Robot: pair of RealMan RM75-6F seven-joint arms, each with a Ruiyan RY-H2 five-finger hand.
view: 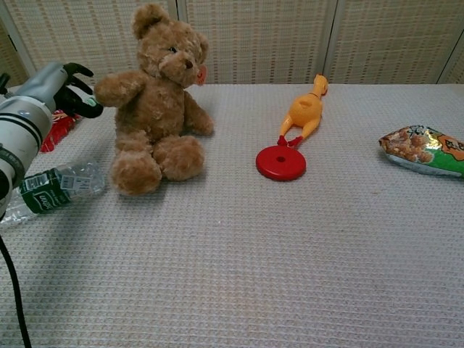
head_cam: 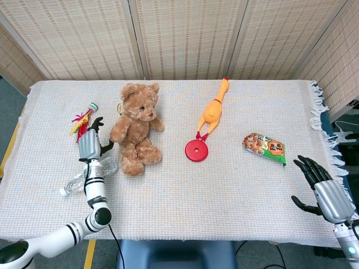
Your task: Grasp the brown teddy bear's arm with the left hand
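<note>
At the far left, a red and yellow feather toy (head_cam: 83, 119) lies on the white table cloth (head_cam: 224, 190), and a clear plastic bottle (view: 51, 188) rests on its side beneath the left arm. The left hand (head_cam: 90, 143) reaches forward with fingers apart and holding nothing, just beside the brown teddy bear's (head_cam: 136, 126) outstretched arm (view: 119, 86), not touching it. The bear sits upright left of centre. Further right lie a rubber chicken (head_cam: 213, 110), a red disc (head_cam: 197, 150) and a snack packet (head_cam: 265, 147). The right hand (head_cam: 324, 185) hovers at the table's near right edge, fingers spread, empty.
</note>
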